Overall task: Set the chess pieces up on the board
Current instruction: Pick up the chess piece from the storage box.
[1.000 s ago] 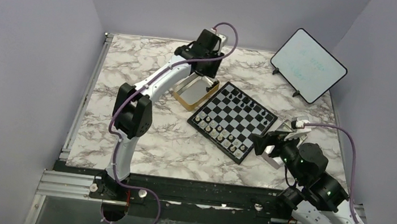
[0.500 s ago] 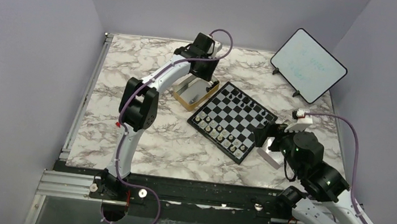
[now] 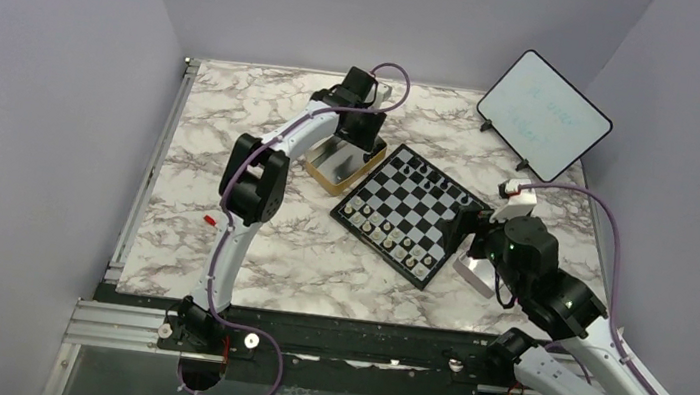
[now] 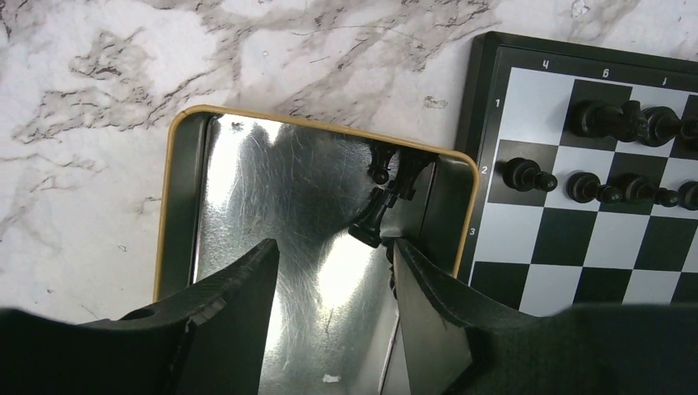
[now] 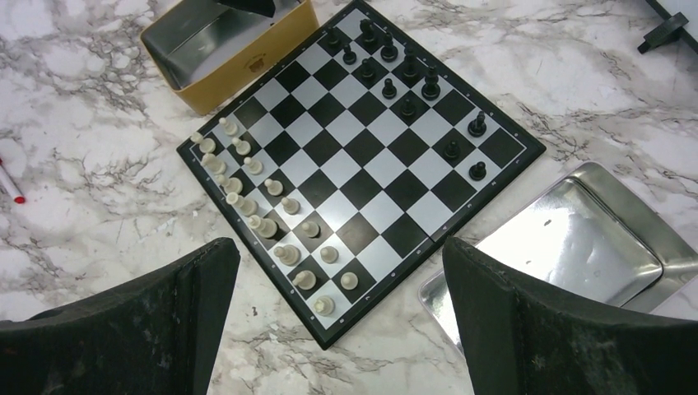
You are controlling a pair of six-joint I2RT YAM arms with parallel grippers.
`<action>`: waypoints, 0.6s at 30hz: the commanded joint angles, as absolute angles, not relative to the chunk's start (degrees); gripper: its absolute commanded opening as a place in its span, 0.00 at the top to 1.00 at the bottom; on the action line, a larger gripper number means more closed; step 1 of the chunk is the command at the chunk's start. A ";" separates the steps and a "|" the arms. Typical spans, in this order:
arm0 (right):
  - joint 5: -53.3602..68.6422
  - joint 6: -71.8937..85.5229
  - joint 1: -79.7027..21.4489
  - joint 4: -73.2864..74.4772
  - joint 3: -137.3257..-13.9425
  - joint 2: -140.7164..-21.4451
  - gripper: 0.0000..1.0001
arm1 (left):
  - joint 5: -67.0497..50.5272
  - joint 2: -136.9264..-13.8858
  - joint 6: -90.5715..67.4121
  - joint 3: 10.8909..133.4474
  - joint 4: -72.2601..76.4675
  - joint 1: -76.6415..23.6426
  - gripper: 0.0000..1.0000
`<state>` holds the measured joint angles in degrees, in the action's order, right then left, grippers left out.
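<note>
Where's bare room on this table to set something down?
Bare marble lies left of the gold tin, out to the left rail, and along the near edge in front of the board. The board's middle rows are free too. Tight: the tin's corner beside the board, where black pieces lie by the left gripper.

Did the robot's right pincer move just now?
Yes. Seen from above, the right pincer has slid further from the arms' bases, up along the chessboard's right side towards the white tablet.
</note>
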<state>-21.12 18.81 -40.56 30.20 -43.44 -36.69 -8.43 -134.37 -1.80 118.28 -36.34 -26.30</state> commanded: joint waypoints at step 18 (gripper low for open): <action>-20.17 12.31 -40.83 25.04 -41.26 -36.43 0.00 | -4.85 -140.11 1.39 119.05 -32.89 -26.10 0.80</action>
<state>-21.10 13.41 -40.56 27.38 -42.15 -36.38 -9.39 -138.89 -0.38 119.26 -33.21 -26.24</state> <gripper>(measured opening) 0.998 0.326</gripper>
